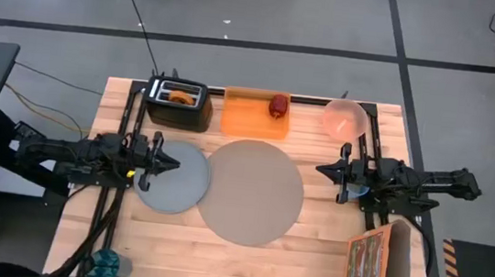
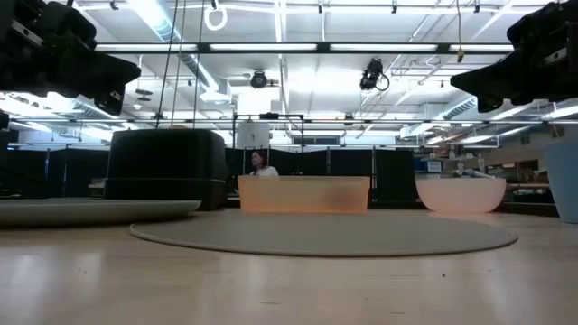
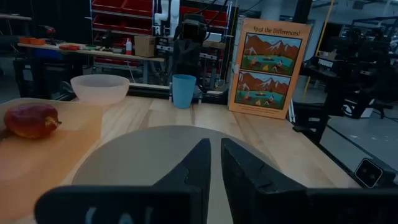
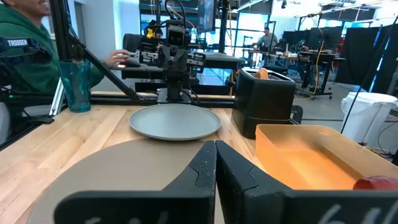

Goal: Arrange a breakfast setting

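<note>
The round grey-brown placemat [image 1: 251, 191] lies mid-table. The grey plate [image 1: 172, 177] lies at its left edge. The browned bagel [image 1: 178, 96] sticks out of a black toaster [image 1: 177, 105]. The red apple [image 1: 278, 106] lies in an orange tray [image 1: 256, 112]. The pink bowl [image 1: 345, 119] stands at the far right. The blue cup [image 3: 183, 91] stands under my right arm. No spoon shows. My left gripper [image 1: 164, 160] is slightly open above the plate. My right gripper [image 1: 325, 172] is shut, just right of the placemat. Both hang well above the table.
A cardboard box [image 1: 379, 263] stands upright at the near right corner. A teal glass [image 1: 107, 262] stands at the near left corner. A person in a green top [image 4: 25, 43] sits beyond the table's left side. Bare wood lies in front of the placemat.
</note>
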